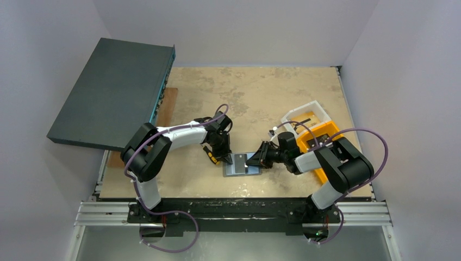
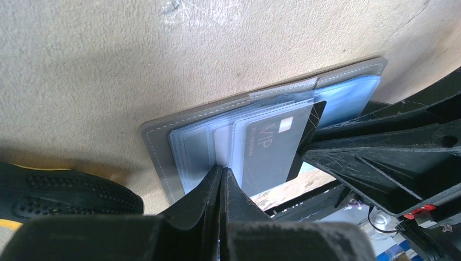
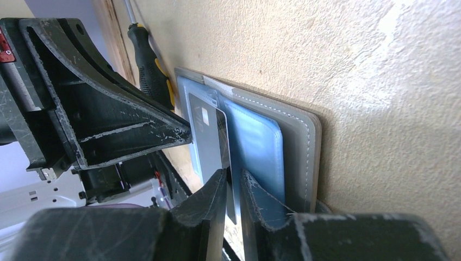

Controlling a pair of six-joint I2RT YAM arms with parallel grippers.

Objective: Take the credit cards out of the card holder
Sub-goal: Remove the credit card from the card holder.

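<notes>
A mottled beige table closed in by plain pale walls, seen from above: a large dark flat box overhangs the far left corner, and a white bin and an orange bin stand at the right edge. Near the front edge, between the two arms, the grey card holder lies open and flat, with a black-and-yellow screwdriver just to its left.

The wrist cameras show the pale blue sleeves inside and a dark card lettered "VIP" sticking partway out of them.

The left claw is closed, its fingers pressed together with their tips down on the holder's clear sleeve at its left edge. The right claw reaches in from the other side. Its fingers stand slightly apart, the card's edge in the narrow gap; whether they pinch it cannot be told.
</notes>
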